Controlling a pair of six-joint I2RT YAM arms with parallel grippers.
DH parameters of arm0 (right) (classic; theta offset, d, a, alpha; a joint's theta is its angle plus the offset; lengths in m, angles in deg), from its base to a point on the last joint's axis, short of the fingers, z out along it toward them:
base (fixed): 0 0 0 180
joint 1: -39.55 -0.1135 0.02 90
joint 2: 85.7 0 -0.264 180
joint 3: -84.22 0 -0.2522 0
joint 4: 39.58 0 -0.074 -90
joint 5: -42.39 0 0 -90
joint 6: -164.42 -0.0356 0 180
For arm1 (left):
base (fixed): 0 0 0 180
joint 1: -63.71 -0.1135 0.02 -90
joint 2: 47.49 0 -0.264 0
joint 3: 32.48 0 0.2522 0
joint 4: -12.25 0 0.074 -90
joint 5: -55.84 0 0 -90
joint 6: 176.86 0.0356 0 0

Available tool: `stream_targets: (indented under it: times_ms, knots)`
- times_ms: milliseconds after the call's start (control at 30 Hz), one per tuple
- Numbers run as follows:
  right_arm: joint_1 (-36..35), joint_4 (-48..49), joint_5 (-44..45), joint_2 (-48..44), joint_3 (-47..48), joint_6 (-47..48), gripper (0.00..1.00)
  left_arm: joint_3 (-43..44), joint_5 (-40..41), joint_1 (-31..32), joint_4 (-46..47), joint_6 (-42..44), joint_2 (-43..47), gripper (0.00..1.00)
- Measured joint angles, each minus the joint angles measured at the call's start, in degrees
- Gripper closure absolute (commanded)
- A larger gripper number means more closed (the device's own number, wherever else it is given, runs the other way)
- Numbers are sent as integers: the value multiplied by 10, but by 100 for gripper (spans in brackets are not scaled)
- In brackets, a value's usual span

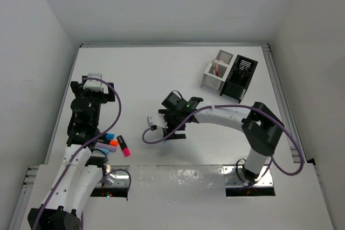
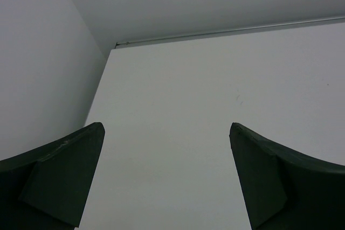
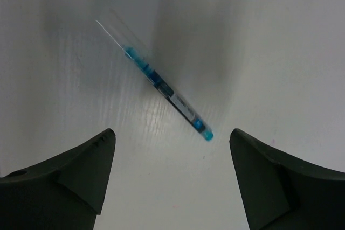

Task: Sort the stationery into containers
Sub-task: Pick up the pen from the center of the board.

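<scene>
In the middle of the table (image 1: 161, 68), the right gripper (image 3: 172, 133) hangs with its jaws spread wide and nothing between them. Its wrist view shows the two dark fingers (image 3: 70, 181) at the lower corners with bare tabletop in the gap. A blue pen (image 3: 167, 87) lies flat on the surface there. It runs diagonally from a clear, thin end at the upper left down to a teal end at the lower right. That teal end sits level with the fingertips, closer to the right-hand finger than to the other, and neither finger touches it. The rest of the pen stretches away beyond the tips. From the overhead view only a bit of the pen's teal end can be seen, as the gripper covers the rest.

At the left side of the table, the left gripper (image 2: 166, 127) is just as wide open and has hold of nothing. Between its fingers there is only white tabletop, running to the far corner where the walls meet.

In the upper right of the overhead view, the white organiser (image 1: 217, 71) and the black organiser (image 1: 240, 76) stand side by side, touching. A thin pink-red item (image 1: 215, 68) stands in one compartment of the white one. I cannot tell what the black one holds.

A cluster of highlighters (image 1: 114, 143) in blue, orange, pink and purple lies in the lower left, right beside the left arm. It is well apart from both organisers.
</scene>
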Motion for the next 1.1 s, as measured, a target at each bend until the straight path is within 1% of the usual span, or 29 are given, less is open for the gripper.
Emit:
stream_targets:
  times_ms: [133,200,300,333,367,400,533,600,633,667,933,1033,1100]
  knots:
    - [1,-1,-65,69,19,105,20,0,18,-4,-13,4,4,0]
    - [-2,-2,-82,91,22,132,20,0,23,-5,-18,5,4,0]
    - [-8,-5,-96,113,32,157,25,0,26,-8,-24,6,3,0]
    - [-9,-6,-99,119,37,160,32,0,26,-8,-24,6,3,0]
    - [-11,-8,-103,126,45,163,37,0,26,-8,-24,6,3,0]
    - [-12,-9,-105,132,52,164,49,0,26,-8,-24,6,2,0]
    - [-18,-4,-105,137,52,166,66,0,26,-8,-24,7,1,0]
    - [-22,6,-102,130,40,167,82,0,28,-8,-24,10,1,0]
    - [-23,12,-99,126,33,166,97,0,30,-8,-24,11,1,0]
    - [-24,17,-96,122,27,169,100,0,32,-8,-24,11,1,0]
    - [-34,58,-61,117,19,155,100,0,38,-8,-22,21,1,0]
    - [-27,82,-65,115,14,106,100,0,38,-9,-22,23,1,0]
    - [-11,121,-82,101,-2,48,100,0,38,-12,-22,23,1,0]
